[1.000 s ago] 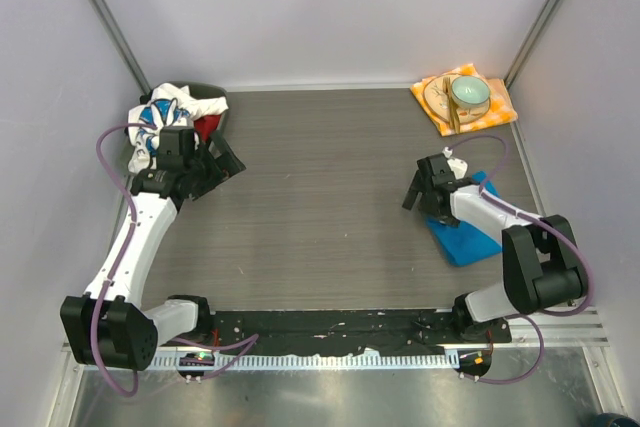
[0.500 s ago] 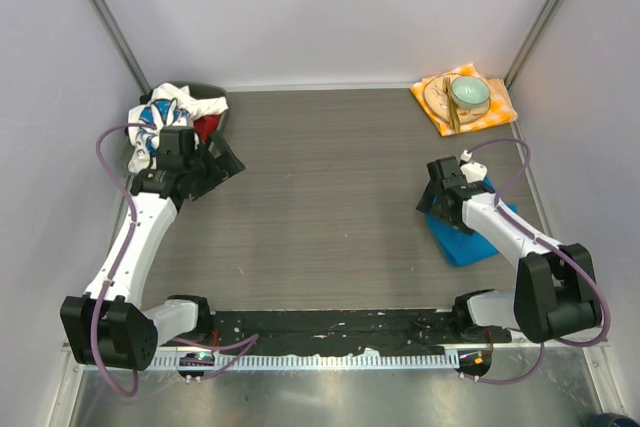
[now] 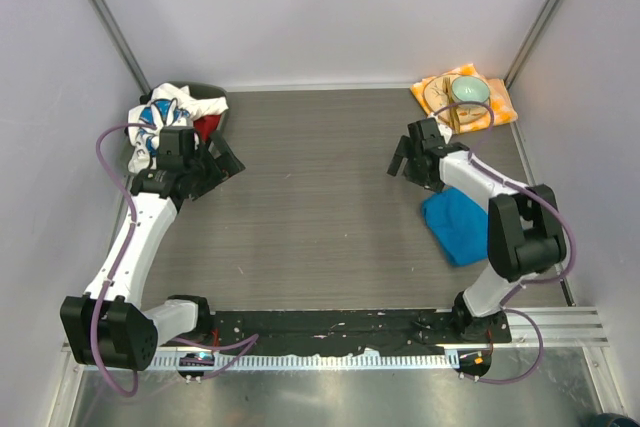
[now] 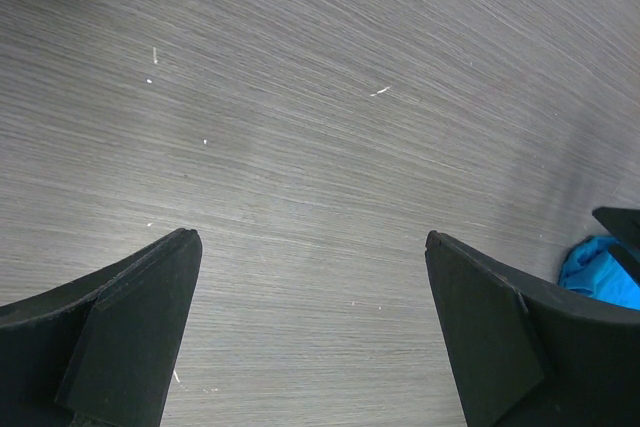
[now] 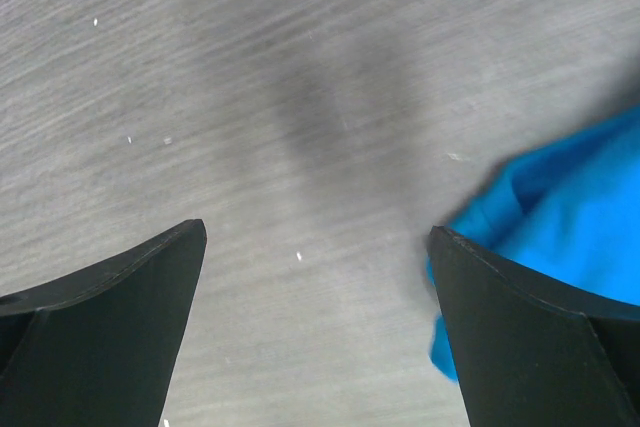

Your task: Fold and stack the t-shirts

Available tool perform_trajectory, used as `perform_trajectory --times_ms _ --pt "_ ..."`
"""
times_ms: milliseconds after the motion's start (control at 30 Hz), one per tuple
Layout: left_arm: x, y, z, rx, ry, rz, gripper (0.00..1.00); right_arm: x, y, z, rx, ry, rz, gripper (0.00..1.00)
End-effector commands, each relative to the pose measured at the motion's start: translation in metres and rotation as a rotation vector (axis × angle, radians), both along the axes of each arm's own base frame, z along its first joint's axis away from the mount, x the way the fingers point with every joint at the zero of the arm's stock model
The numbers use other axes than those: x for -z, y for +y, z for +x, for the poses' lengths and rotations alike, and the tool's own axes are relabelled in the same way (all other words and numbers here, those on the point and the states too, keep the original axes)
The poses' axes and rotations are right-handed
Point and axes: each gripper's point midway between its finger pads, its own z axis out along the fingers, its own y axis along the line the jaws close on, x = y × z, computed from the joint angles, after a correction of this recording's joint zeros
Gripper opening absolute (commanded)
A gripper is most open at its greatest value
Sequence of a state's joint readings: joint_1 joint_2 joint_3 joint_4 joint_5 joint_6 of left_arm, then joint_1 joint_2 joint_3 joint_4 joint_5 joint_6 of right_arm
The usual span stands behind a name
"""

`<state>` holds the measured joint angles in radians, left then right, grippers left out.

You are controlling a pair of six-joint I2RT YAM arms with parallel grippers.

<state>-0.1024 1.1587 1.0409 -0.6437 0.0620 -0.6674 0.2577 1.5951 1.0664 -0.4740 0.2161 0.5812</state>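
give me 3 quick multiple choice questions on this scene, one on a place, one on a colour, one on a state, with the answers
1. The blue t-shirt lies: A in the far left corner; B in the middle; C on the right side of the table.
2. The bowl on the checked napkin is: A red; B pale green; C black.
3. The right tool is: A open and empty; B shut on the blue t-shirt; C shut on the bowl.

Answers:
1 C, the top view shows it folded flat at the right.
2 B, the top view shows a pale green bowl.
3 A, its wrist view shows jaws wide apart with nothing between them.
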Motion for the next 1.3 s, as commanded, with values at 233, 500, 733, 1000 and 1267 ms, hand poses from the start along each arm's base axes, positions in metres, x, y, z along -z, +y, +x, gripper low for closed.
perform_trajectory --times_ms 233,500,733,1000,1267 --pt "-0.004 0.001 0.004 0.011 -0.032 0.018 1.00 0.025 0.024 0.049 -0.054 -0.028 0.042 1.00" --pt "-0.001 0.001 0.005 0.014 -0.028 0.016 1.00 0.043 -0.010 -0.012 0.009 0.058 -0.061 1.00" --pt "0.000 0.001 0.004 0.015 -0.025 0.021 1.00 0.044 -0.051 -0.062 0.156 0.144 -0.200 1.00" --pt "0.001 0.001 0.004 0.017 -0.026 0.020 1.00 0.049 -0.091 -0.104 0.362 0.208 -0.277 1.00" --pt "0.000 0.001 0.003 0.017 -0.027 0.018 1.00 0.048 -0.099 -0.110 0.393 0.204 -0.283 1.00"
